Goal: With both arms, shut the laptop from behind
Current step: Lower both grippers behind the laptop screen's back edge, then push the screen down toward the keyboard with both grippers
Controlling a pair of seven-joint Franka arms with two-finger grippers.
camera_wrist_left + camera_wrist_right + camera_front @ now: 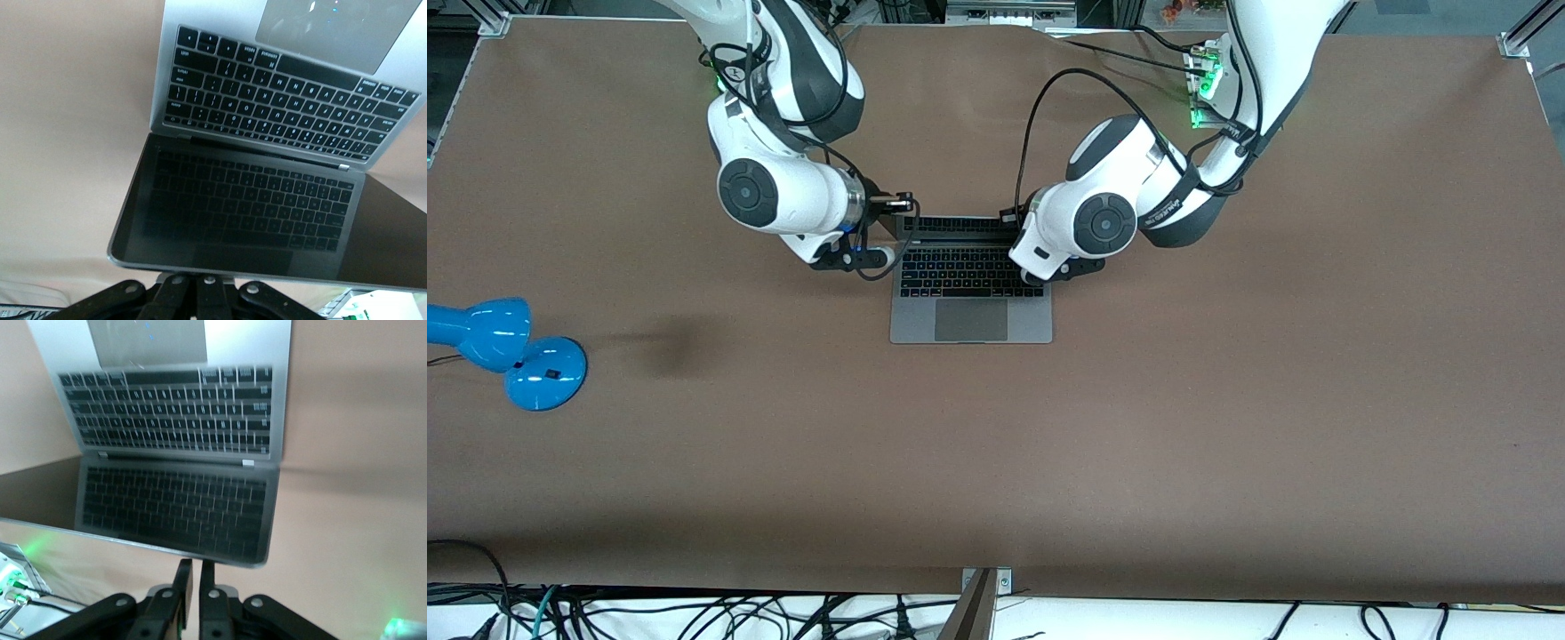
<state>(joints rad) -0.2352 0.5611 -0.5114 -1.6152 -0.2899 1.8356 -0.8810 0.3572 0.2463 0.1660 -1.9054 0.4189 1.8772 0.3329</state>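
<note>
The laptop (970, 277) sits open near the middle of the brown table (1227, 400), its trackpad on the side nearer the front camera and its hinge toward my two bases. The black keyboard lies flat and uncovered, and the screen stands up from the hinge with its dark glass mirroring the keys, which shows plainly in both wrist views (247, 207) (173, 507). My left gripper (200, 283) is at the lid's top edge on the left arm's side, and its fingers (175, 288) look drawn together just at the rim of the screen, with nothing clamped between them. My right gripper (193, 577) is at the same top edge toward the right arm's side; its two fingers (183, 577) stand nearly closed, only a thin slit between them, and they meet the rim of the lid without pinching it. In the front view my left arm (1103, 222) comes down from the top over the laptop's corner at its own end, and my right arm (783, 191) bends in beside the other corner, so the wrists flank the raised screen. Well apart from all this, at the right arm's end of the table and nearer the front camera, a blue desk lamp (507, 351) lies on the surface.
</note>
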